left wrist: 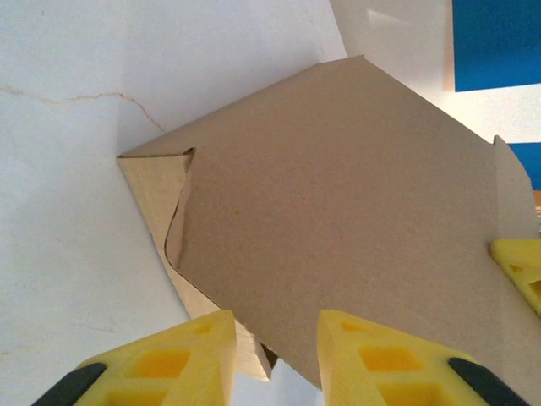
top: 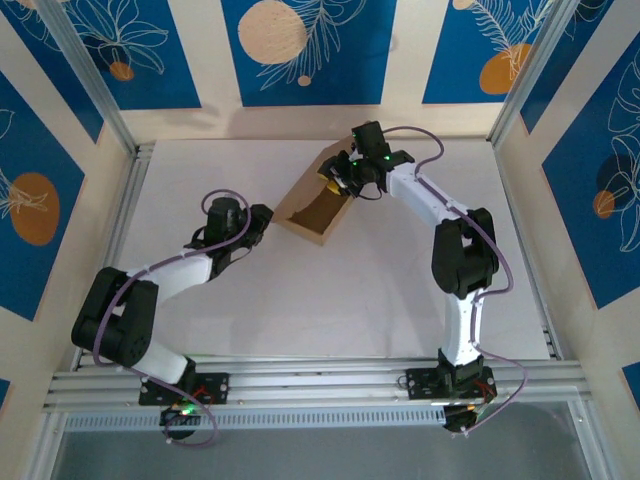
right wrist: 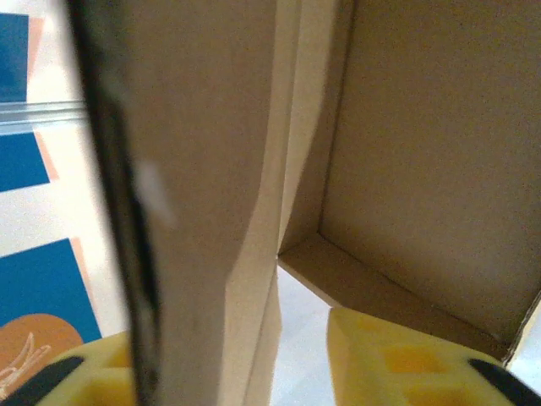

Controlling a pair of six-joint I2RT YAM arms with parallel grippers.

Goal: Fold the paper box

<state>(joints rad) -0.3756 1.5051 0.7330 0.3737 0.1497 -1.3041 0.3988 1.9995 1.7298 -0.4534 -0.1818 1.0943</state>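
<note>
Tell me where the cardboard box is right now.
Top view: the paper box sits mid-table, between the left end effector and the right end effector.

In the right wrist view the box [right wrist: 203,169] wall is blurry and hides part of one right gripper [right wrist: 232,347] finger. From above, the left gripper [top: 264,221] tips are too small to make out.

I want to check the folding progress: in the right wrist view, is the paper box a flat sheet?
No, the paper box shows raised walls meeting its floor at an inside corner.
</note>
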